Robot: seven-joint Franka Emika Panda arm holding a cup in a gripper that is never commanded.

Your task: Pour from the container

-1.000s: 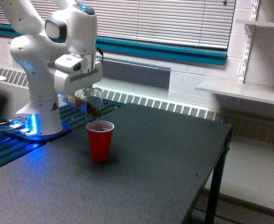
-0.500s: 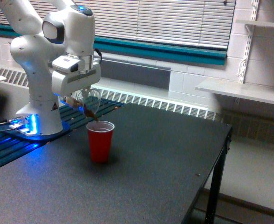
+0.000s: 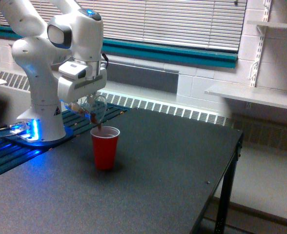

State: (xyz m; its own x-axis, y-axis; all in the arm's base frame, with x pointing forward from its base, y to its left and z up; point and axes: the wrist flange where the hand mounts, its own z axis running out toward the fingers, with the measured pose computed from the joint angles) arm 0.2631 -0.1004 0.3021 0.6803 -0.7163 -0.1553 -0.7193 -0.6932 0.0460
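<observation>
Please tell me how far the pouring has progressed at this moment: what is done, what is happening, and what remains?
Done: the tool holds the clear container tilted above the red cup, which stands upright on the dark table. In hand: brown material hangs at the container's lowered lip, right over the cup's mouth, so pouring looks under way. Left: some brown content still shows inside the container; how much has reached the cup cannot be seen.

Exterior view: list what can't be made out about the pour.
- Gripper fingers: hidden by the hand's white body and the tilted container; their grip is not visible.
- Red cup fill level: the inside is hidden by its own rim from this angle.
- Brown bits at the container's mouth: too small and blurred to tell whether any are falling.
- Arm's upper links: cut off by the top edge.
</observation>
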